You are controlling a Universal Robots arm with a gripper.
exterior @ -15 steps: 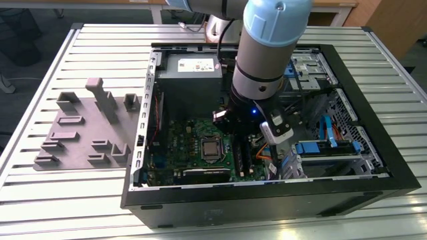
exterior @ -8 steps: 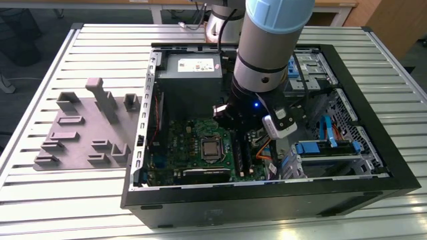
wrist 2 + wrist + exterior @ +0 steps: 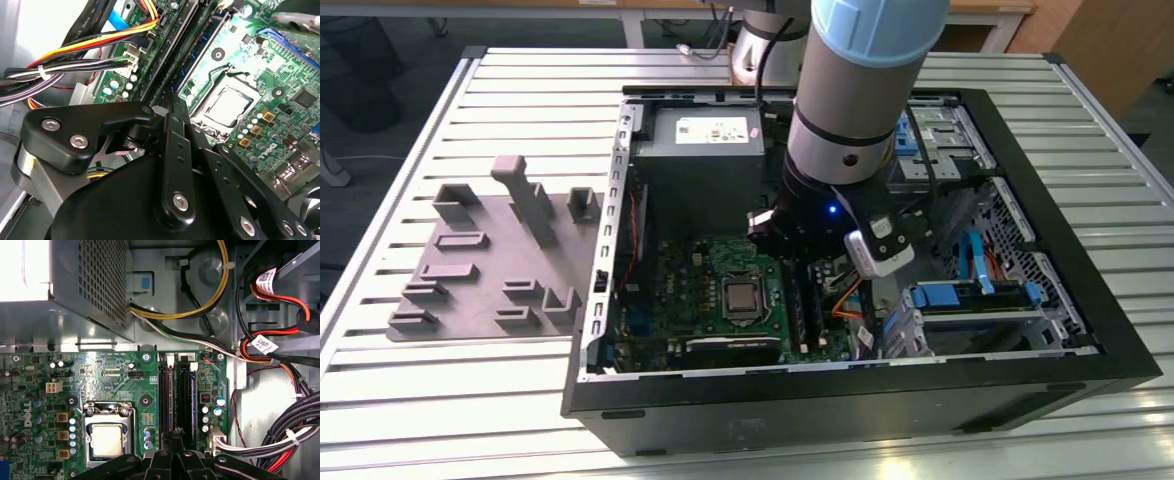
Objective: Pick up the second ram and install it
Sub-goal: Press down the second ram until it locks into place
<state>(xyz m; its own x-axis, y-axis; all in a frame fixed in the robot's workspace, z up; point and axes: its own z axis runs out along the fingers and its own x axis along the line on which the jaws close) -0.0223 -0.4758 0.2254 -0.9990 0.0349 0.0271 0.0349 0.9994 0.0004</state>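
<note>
The black robot gripper (image 3: 172, 450) hangs right over the long thin dark ram stick (image 3: 192, 400) lying lengthwise in the green motherboard (image 3: 115, 385) slot; its grip is fully shut.

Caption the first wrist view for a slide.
Gripper poised over the motherboard's memory slots, beside the silver processor.

The exterior view is evenly and brightly lit from above; the slatted surface (image 3: 440, 110) is rendered pale, while the inside of the computer case (image 3: 1067, 250) is darkened by the arm's shadow. In the second wrist view, the upper left corner is blown out to white and glare is seen on the motherboard (image 3: 280, 55); the near end effector (image 3: 172, 165) is in sharp focus. In the first wrist view, the power supply (image 3: 30, 270) is overexposed at upper left.
</note>
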